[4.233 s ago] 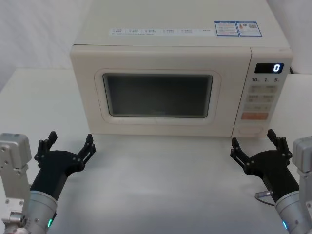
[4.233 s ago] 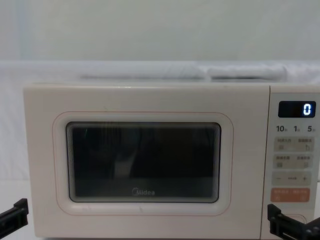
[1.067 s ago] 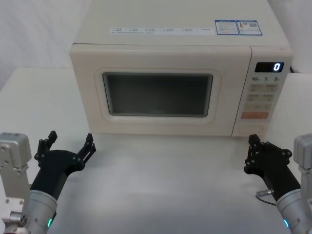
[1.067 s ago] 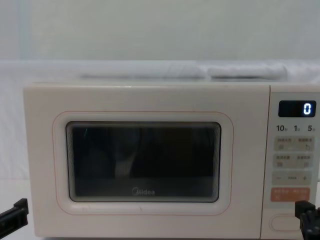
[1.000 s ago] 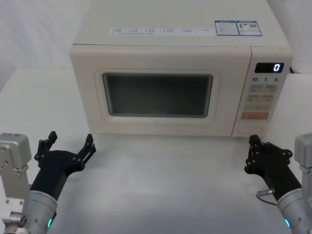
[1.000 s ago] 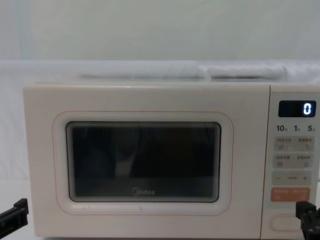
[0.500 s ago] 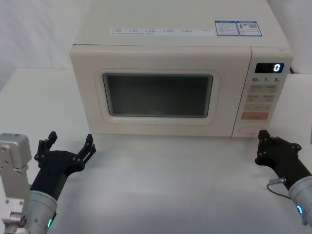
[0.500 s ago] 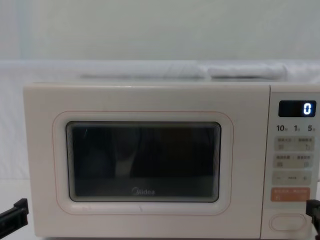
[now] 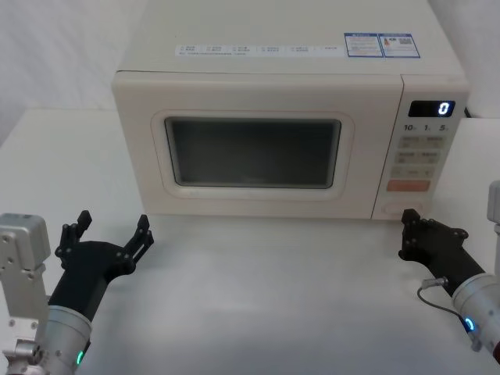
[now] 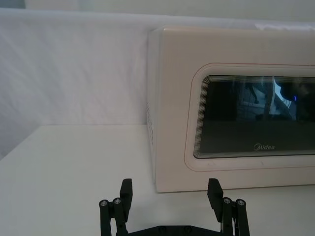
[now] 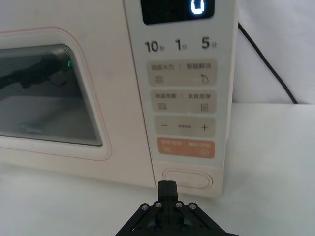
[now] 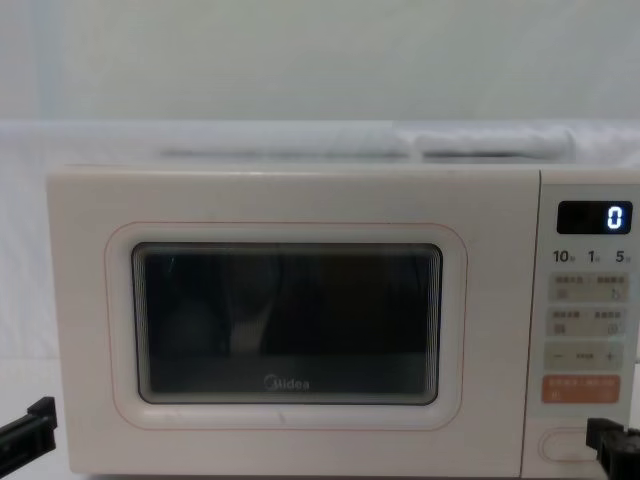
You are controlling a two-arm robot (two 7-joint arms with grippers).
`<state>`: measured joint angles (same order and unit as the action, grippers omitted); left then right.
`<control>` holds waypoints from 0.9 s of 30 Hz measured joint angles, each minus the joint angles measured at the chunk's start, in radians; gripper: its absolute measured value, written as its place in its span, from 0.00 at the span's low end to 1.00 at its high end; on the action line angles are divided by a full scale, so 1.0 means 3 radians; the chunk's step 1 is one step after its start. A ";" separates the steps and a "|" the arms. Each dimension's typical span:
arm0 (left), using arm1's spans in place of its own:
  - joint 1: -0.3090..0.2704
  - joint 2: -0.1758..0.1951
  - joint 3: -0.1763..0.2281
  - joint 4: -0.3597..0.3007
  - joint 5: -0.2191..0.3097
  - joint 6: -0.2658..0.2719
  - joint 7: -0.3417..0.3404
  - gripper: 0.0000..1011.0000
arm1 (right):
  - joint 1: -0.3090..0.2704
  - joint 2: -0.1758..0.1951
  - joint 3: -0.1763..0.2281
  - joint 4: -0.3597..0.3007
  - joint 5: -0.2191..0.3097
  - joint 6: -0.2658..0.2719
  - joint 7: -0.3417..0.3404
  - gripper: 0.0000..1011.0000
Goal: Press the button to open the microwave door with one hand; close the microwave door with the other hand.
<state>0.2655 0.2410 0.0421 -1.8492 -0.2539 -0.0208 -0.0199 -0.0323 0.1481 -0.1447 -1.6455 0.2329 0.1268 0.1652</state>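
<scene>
Change: Against the head view of half a second ago, our right hand [image 9: 407, 232] has slid left and a little nearer the microwave, lining up with the button [image 11: 187, 178].
Meaning: We judge the press is about to start; the microwave door [image 9: 254, 146] is still shut.
Right hand state: Clenched, fingers drawn together into one black tip and grasping nothing, at the lower right of the head view.
Button to hand: In the right wrist view the button sits at the lower centre, just above the tip and slightly right of it, not yet touched.
Left hand: Our left hand [image 9: 112, 233] waits released, fingers spread, on the worktop [image 9: 266, 297] at lower left, well apart from the door.
</scene>
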 joint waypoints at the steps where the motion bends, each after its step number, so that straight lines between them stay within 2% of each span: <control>1: 0.0000 0.0000 0.0000 0.0000 0.0000 0.0000 0.0000 0.99 | 0.0013 -0.0003 0.0001 0.0021 0.0008 0.0004 -0.0001 0.00; 7: 0.0000 0.0000 0.0000 0.0000 0.0000 0.0000 0.0000 0.99 | 0.0090 -0.0011 0.0008 0.0135 0.0056 0.0066 -0.0021 0.00; 15: 0.0000 0.0000 0.0000 0.0000 0.0000 0.0000 0.0000 0.99 | 0.0177 -0.0003 -0.0044 0.0232 0.0013 0.0144 -0.0072 0.00; 27: 0.0000 0.0000 0.0000 0.0000 0.0000 0.0000 0.0000 0.99 | 0.0252 -0.0037 -0.0157 0.0323 -0.0325 0.0093 -0.0250 0.00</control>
<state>0.2655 0.2410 0.0421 -1.8492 -0.2539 -0.0208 -0.0199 0.0432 0.1369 -0.1917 -1.5486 0.1354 0.1546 0.0902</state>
